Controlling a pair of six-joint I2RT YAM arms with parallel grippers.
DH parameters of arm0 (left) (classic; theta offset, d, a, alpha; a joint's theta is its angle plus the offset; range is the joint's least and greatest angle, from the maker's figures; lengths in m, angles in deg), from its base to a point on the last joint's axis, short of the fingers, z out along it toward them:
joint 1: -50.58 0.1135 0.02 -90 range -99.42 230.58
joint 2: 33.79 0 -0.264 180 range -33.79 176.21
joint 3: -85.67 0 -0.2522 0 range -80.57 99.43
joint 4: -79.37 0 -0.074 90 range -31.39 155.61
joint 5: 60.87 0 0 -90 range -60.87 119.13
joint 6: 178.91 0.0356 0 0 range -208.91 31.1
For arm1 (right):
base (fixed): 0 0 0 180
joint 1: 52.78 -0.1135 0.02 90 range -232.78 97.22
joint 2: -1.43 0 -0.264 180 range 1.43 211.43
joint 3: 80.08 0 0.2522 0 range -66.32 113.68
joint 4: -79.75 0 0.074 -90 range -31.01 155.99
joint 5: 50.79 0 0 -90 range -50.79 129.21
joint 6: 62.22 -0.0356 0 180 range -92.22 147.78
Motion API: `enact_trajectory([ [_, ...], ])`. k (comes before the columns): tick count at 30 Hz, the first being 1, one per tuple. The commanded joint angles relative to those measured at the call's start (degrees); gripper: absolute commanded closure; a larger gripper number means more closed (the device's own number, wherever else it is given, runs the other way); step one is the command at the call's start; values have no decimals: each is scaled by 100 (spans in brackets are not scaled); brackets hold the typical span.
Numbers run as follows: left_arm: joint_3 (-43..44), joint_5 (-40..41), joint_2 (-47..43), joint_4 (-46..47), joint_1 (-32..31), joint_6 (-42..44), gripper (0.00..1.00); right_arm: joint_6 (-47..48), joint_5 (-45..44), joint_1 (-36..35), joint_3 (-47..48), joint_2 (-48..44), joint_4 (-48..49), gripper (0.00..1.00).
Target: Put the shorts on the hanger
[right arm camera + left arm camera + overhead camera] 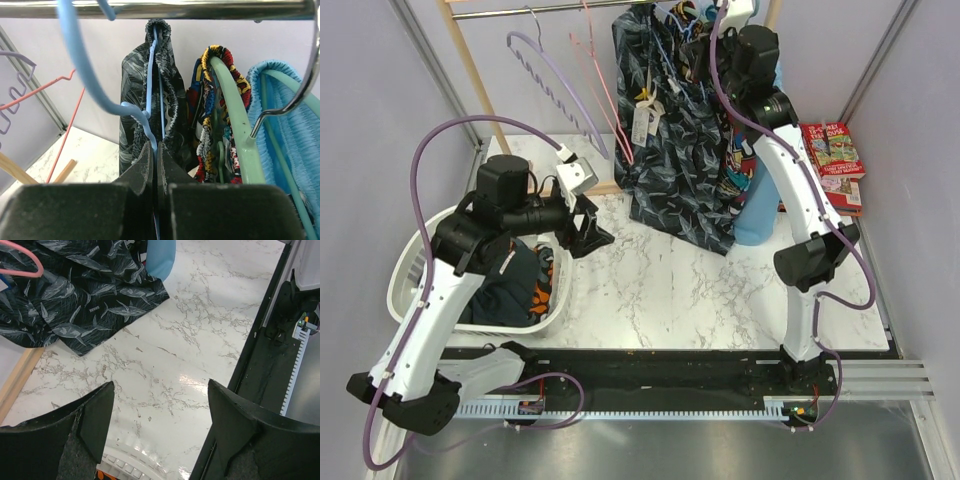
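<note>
My left fingers [97, 420] stand wide apart with nothing between them, above the white marble table [200, 340] and just beside the white laundry basket [405, 275] at the near left. Farther in, the lower edge of the dark leaf-print shorts [670, 150] hangs down over the table. They hang from the rail [200, 9] at the back. Up there my right fingers [142, 170] are pressed together on the pale blue wire of the hanger [148, 95], which runs down between their tips. The shorts' gathered waistband is draped over that wire. Just right of them hang a comic-print garment [220, 100] on a green hanger [240, 125] and a light blue garment [285, 125]. To the left, a pink hanger [600, 90] and a lavender hanger [550, 70] hang bare.
</note>
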Motion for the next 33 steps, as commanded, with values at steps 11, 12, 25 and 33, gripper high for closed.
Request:
enact_trajectory([
  [11, -387, -36, -320, 93, 72, -24, 18, -497, 143, 229, -245, -343, 1742, 100],
  [12, -387, -45, -311, 102, 72, -32, 18, -496, 205, 229, -324, -422, 1891, 100],
  [25, -361, -107, -241, 120, 72, -50, 18, -382, 117, 230, -26, 166, 1479, 100],
  [33, -440, -115, -241, 119, 72, -50, 18, -409, 337, 238, -70, 272, 1093, 100],
])
